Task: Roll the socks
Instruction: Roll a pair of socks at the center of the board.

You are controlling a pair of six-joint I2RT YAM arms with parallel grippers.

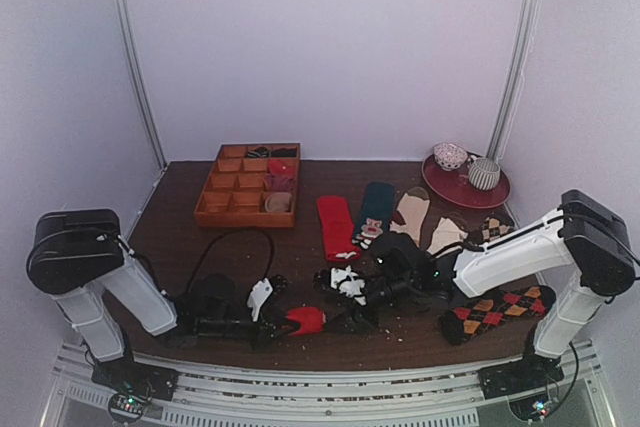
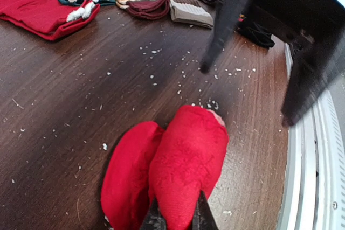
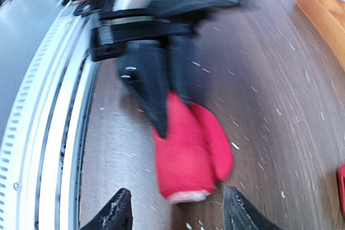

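A folded red sock (image 1: 306,320) with a cream end lies near the table's front edge. My left gripper (image 2: 177,214) is shut on one lobe of this red sock (image 2: 178,171); the other lobe bulges free beside the jaws. My right gripper (image 3: 177,208) is open and faces the sock's cream end (image 3: 188,195) without touching it. In the top view the right gripper (image 1: 360,317) sits just right of the bundle. More socks lie flat behind: a red one (image 1: 336,227), a dark teal one (image 1: 375,209), a beige striped one (image 1: 410,212) and an argyle one (image 1: 497,312).
A wooden compartment tray (image 1: 248,187) stands at the back left. A red plate (image 1: 465,192) with two cups sits at the back right. The table's metal front rail (image 1: 330,387) runs close beside the held sock. White crumbs dot the dark wood.
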